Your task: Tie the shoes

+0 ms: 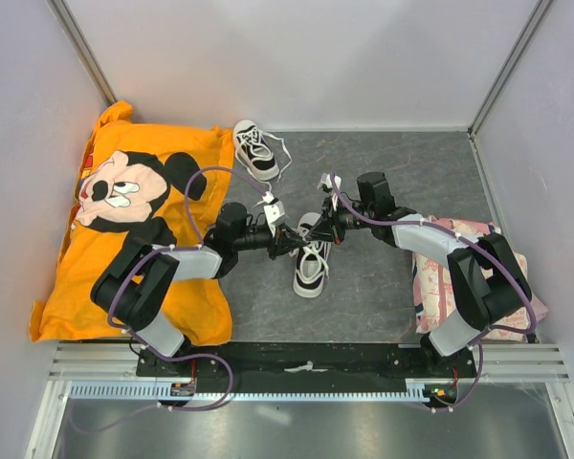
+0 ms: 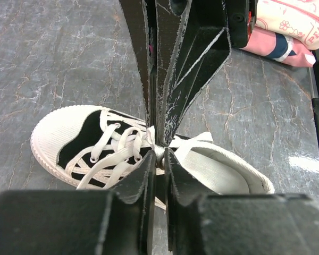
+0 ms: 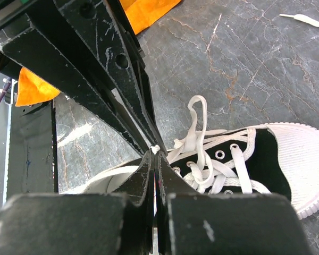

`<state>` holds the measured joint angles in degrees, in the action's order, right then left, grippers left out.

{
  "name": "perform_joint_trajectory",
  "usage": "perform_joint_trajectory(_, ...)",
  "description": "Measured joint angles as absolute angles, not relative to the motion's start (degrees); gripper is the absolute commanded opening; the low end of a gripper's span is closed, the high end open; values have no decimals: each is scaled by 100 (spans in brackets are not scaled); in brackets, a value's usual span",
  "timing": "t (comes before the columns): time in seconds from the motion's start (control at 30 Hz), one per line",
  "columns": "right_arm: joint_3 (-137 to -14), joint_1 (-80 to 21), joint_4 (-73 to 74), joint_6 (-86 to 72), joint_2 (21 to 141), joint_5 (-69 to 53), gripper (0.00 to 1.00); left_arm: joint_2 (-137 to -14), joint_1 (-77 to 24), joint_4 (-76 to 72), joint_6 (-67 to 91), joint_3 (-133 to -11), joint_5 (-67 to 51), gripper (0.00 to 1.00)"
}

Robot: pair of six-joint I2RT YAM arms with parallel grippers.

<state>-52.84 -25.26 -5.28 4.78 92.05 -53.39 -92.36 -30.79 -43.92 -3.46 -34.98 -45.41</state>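
Top external: near shoe (image 1: 311, 263) lies at centre, second shoe (image 1: 255, 148) at 11 o'clock. Left wrist: left gripper (image 2: 158, 162) pinches a lace (image 2: 189, 141) over that near shoe. Right wrist: right gripper (image 3: 154, 159) clenched opposite (hold unclear). Lace judged limp, slippery; grasp near its free end.

Grey marbled tabletop (image 1: 392, 172) at centre frame; pale plain walls (image 1: 297, 57) above and at both sides; what look like metal posts (image 1: 83, 50) in the upper corners; ridged rail (image 1: 306, 390) along the bottom.

Sneaker (image 3: 266, 159) heel behind right end effector (image 3: 154, 155), cloth (image 2: 287, 26) cropped
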Motion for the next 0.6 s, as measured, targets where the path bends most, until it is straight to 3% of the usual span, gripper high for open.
perform_joint_trajectory(0.3, -5284, -2526, -534, 480, 9205, -5343, 0, -9236, -3055, -4386, -338, -3559, -4676, 20)
perform_joint_trajectory(0.53, -5280, -2510, -552, 475, 9205, -5398, 0, -9236, -3035, -4381, -322, -3579, -4709, 2)
perform_joint_trajectory(0.6, -5273, -2510, -554, 480, 9205, -5398, 4, -9236, -3028, -4364, -322, -3583, -4713, 2)
